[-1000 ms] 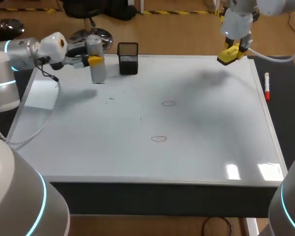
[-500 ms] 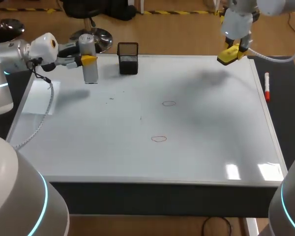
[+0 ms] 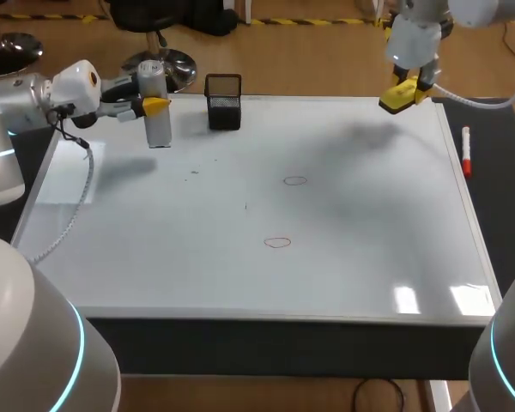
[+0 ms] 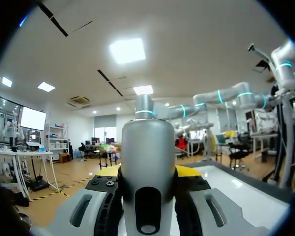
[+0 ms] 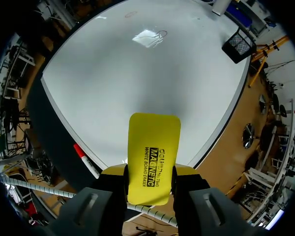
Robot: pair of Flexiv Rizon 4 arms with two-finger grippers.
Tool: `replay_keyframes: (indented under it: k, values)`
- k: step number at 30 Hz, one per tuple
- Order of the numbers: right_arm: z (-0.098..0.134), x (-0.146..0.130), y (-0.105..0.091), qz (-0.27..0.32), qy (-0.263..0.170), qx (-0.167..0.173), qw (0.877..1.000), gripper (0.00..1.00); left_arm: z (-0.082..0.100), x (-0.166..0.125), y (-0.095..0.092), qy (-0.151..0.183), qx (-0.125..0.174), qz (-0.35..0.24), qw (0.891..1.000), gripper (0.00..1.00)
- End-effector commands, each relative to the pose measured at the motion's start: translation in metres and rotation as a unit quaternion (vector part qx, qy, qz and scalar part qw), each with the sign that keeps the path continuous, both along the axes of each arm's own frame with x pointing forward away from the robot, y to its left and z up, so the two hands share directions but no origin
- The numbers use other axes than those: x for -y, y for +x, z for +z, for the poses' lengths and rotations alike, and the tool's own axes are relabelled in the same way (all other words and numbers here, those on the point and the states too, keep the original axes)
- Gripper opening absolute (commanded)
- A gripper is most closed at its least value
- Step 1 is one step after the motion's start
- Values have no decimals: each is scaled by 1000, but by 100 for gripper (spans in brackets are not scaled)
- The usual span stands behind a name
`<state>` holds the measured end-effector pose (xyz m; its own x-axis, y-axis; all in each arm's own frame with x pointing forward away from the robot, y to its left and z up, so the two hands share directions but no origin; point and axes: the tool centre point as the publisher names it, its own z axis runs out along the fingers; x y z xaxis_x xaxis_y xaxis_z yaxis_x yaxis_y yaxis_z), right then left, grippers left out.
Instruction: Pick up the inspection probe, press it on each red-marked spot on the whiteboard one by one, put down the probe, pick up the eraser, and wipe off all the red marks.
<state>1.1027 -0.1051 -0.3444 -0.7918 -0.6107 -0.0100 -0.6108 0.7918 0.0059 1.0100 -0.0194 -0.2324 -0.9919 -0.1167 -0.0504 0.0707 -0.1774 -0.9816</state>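
The whiteboard (image 3: pixel 369 257) covers nearly the whole tabletop, and its middle lies open, which gives us broad room to sweep. Our left hand (image 3: pixel 154 106) is at the far left corner, closed on the upright inspection probe (image 3: pixel 159 129); we cannot tell whether its base touches the board. Our right hand (image 5: pixel 148 177) hangs above the far right corner, clamped on the yellow eraser (image 5: pixel 153 142), well clear of the surface.

We judge the probe is being held still and that wiping has not begun; whether each spot was pressed the pictures do not show. The black mesh cup (image 3: pixel 224 101) stands just beside the probe at the far edge, so room there is tight. A red marker (image 3: pixel 466 153) lies along the right rim. Both red marks, the far ring (image 3: pixel 295 180) and the near ring (image 3: pixel 277 243), remain unwiped near the middle, well away from every edge.
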Motion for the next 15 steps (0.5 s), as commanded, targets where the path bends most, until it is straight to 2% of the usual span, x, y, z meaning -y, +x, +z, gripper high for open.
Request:
replay_keyframes:
  k: [1,8,15]
  values:
    - [1,0,1,1,-2,-2,1000,0,3,1,-4,2,-1,10,1000,0]
    - [0,-13,-19,36,-3,5,999,0,3,1,-4,2,-1,10,1000,0]
    - [16,-49,-50,100,-1,25,995,0,3,1,-4,2,-1,10,1000,0]
